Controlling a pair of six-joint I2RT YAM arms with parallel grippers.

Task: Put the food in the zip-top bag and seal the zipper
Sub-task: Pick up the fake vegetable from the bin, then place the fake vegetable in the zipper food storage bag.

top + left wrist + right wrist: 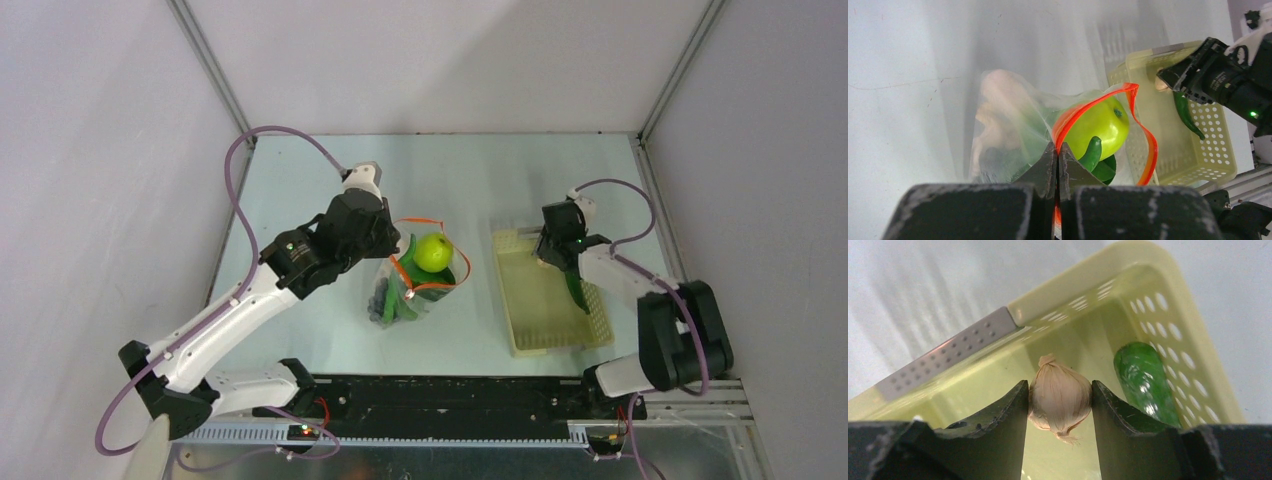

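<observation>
Where it lies, the pepper point(578, 294) runs along the basket's point(548, 350) long wall.

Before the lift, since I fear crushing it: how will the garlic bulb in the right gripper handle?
Probably light and firm: the garlic bulb looks dry and papery, so skin may flake. Its rounded sides touch the flat fingers over little area, so it could twist or slip. Dropped, it would likely roll in the basket.

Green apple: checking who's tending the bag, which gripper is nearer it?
Left. The left gripper pinches the zipper beside the apple; the right gripper is away in the basket, gripping a garlic bulb.
</observation>
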